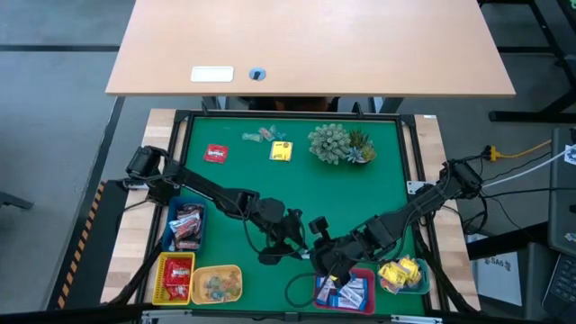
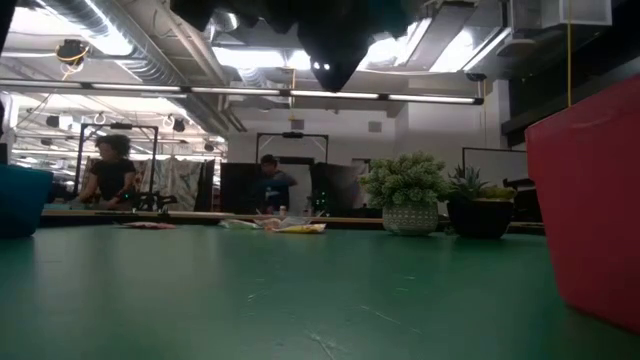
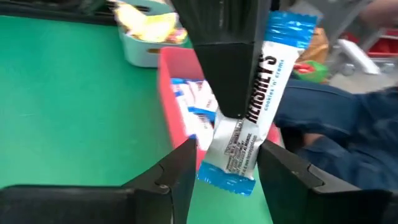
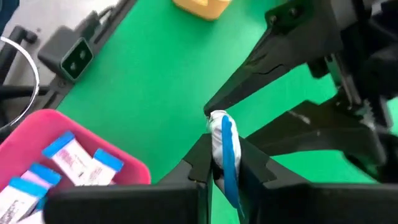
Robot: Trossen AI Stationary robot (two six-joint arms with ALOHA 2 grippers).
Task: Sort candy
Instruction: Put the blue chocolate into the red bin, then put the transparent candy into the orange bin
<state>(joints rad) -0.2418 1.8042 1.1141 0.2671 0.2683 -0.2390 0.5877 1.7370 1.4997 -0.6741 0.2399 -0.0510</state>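
A blue-and-white wrapped candy bar [image 3: 264, 74] hangs above the green mat [image 1: 378, 180], near the front. My right gripper [image 4: 224, 155] is shut on it. My left gripper [image 3: 227, 158] is open, with one finger on either side of the bar's lower end [image 3: 227, 177]; a narrow gap shows on each side. In the high view the two grippers meet tip to tip, left [image 1: 301, 243] and right [image 1: 322, 261]. More candy lies loose at the far end of the mat: a red piece [image 1: 216, 153], a yellow piece [image 1: 281, 151] and clear ones [image 1: 261, 135]. My right gripper pinches the bar's two flat faces [image 4: 219, 134] between its two fingers, with the bar edge-on in its wrist view. One finger [image 3: 227, 68] lies roughly along the bar, whose lower end sticks out past the fingertip. The bar is lifted clear of the mat, tilted.
Trays line the near edge: a blue one [image 1: 171, 216], an orange one [image 1: 162, 274], a yellow one [image 1: 236, 274], a pink one [image 1: 364, 274] with blue-and-white candy right by the grippers, and a teal one [image 1: 423, 286] with yellow candy. A spiky potted plant [image 1: 337, 144] stands far right.
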